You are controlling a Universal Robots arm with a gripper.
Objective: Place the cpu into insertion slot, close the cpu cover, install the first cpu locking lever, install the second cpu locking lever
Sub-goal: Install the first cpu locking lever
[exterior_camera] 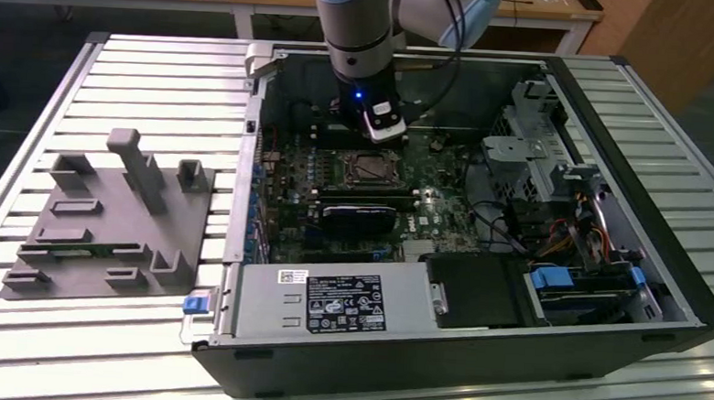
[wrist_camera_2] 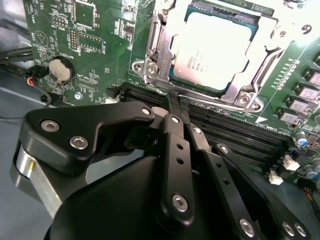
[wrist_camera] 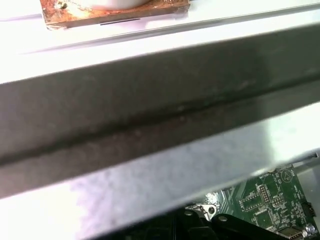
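The gripper has its jaws drawn together to a narrow tip, just over the long black memory slots and close beside the edge of the cpu cover. The second wrist view shows what the others do not: the cpu lies flat in the socket, silver top up, with the cover's metal frame down around its edges. Being square, it has no long axis. In the exterior view the insertion slot sits in the upper middle of the frame inside the open computer case, which rests on a slatted surface. The first wrist view gives a blurred case wall and a corner of green board.
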